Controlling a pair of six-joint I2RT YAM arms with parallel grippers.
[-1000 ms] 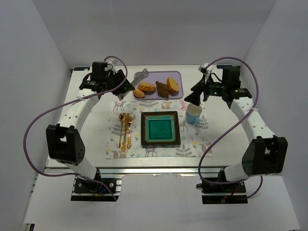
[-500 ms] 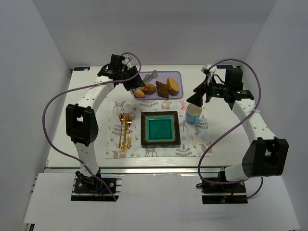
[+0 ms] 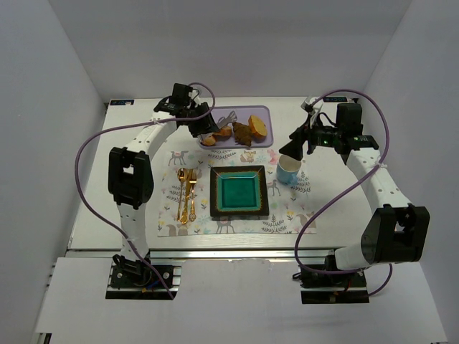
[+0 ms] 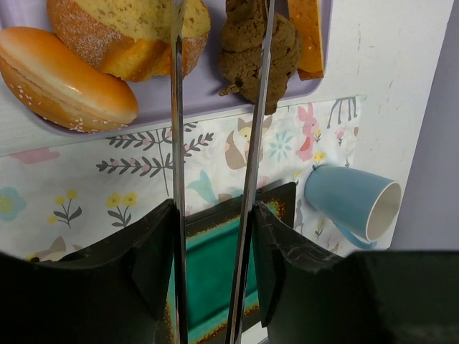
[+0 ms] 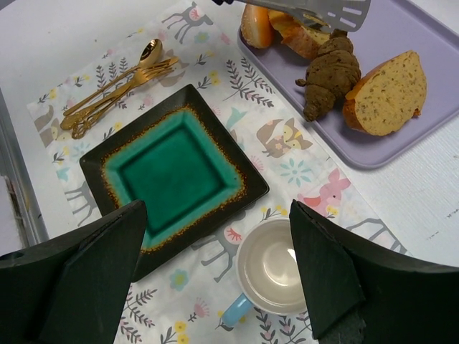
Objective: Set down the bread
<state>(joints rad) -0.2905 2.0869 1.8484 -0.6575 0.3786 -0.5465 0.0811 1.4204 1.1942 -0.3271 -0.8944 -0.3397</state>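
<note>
The bread lies in the purple tray at the far side of the counter, between an orange slice on its right and a second slice and a golden roll on its left. The left hand is clamped on metal tongs, whose two arms stand a little apart. One arm crosses the bread and the other the left slice, but I cannot tell whether either touches. Near of the tray, on a patterned placemat, sit an empty square teal plate, an empty blue cup to its right and gold cutlery to its left. The right hand is spread wide above cup and plate, holding nothing.
</note>
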